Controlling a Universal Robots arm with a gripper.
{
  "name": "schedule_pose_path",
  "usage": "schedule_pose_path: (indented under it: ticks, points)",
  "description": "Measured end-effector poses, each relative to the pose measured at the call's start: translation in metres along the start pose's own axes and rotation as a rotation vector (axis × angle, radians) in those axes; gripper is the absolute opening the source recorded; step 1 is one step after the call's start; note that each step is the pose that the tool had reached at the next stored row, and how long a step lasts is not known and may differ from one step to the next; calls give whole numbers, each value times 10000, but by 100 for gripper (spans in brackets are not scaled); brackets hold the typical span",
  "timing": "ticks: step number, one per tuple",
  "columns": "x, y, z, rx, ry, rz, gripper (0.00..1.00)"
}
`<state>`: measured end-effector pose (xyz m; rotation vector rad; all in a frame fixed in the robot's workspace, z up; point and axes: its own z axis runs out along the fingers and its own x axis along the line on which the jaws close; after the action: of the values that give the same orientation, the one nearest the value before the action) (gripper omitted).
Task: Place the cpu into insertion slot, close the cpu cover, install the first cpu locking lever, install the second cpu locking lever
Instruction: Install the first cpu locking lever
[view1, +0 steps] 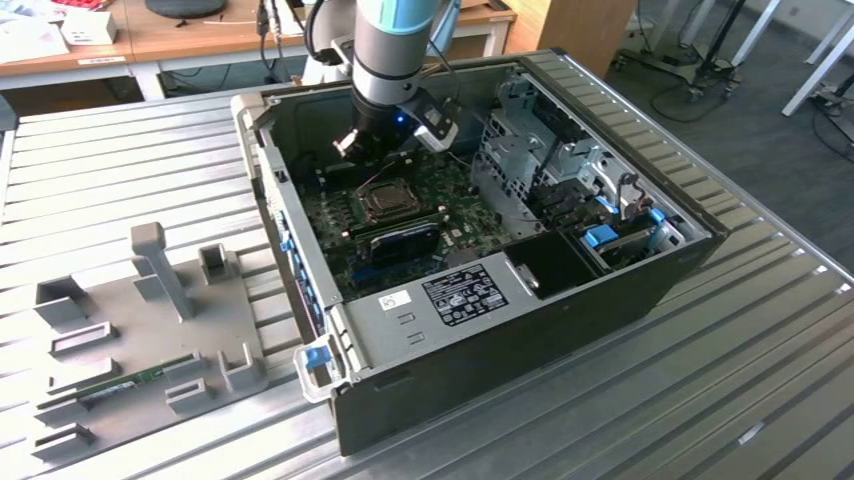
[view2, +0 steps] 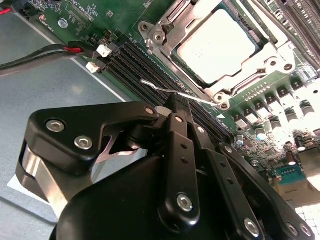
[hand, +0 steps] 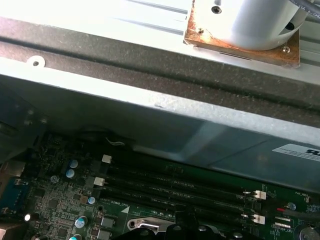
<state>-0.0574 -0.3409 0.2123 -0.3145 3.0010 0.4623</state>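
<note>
Ribbed grey metal surface (view1: 747, 380) carries an open black computer case (view1: 534, 340) in the exterior view. A blue-and-grey robot arm (view1: 394, 50) reaches down into it, its black gripper (view1: 358, 150) low over the green circuit board (view1: 327, 222), near the silver-framed square insertion slot (view1: 388, 202).

In the second wrist view the pale silver square cpu (view2: 217, 47) sits in that slot, and the thin silver cpu cover (view2: 165, 46) lies flat around it. The gripper (view2: 172, 106) is clenched. Its tip is right at a thin silver wire lever (view2: 160, 88) beside the long black memory slots (view2: 135, 62).

In the first wrist view a grey case wall (hand: 150, 125) runs above the memory slots (hand: 170, 192).
</note>
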Motion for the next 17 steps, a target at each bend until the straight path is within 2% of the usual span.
schedule_pose_path:
  ticks: [17]
  points:
    - [-21, -29, 21, 1, -1, 11, 10]
